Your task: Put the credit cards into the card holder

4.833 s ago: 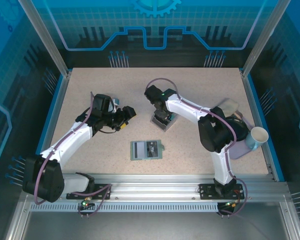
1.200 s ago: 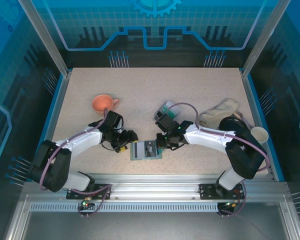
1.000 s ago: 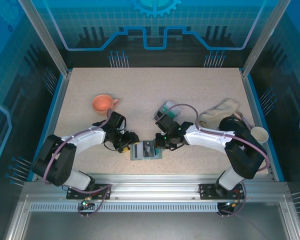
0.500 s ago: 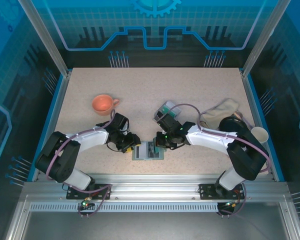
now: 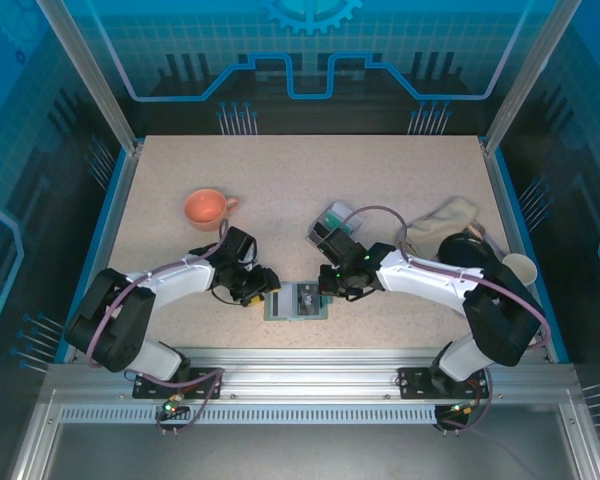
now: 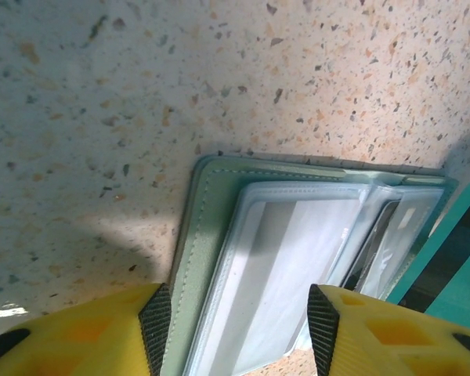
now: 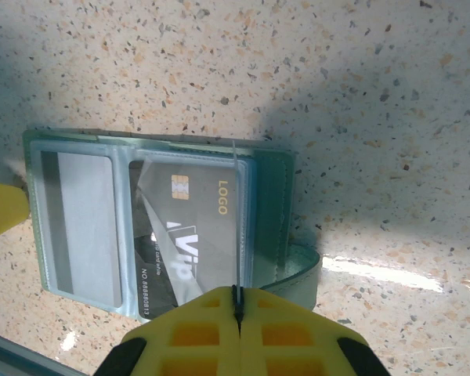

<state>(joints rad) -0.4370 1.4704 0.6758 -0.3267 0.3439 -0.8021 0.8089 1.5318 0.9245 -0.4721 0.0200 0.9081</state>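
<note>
Right tool is shut tight on a teal card; slide it slowly into the card holder; left tool, half open and empty, should press it flat.

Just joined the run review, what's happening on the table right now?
The right pincer is shut on a teal card, held on edge above the open card holder. The left pincer is open, astride the holder's left half. A dark card already sits in a slot.
</note>
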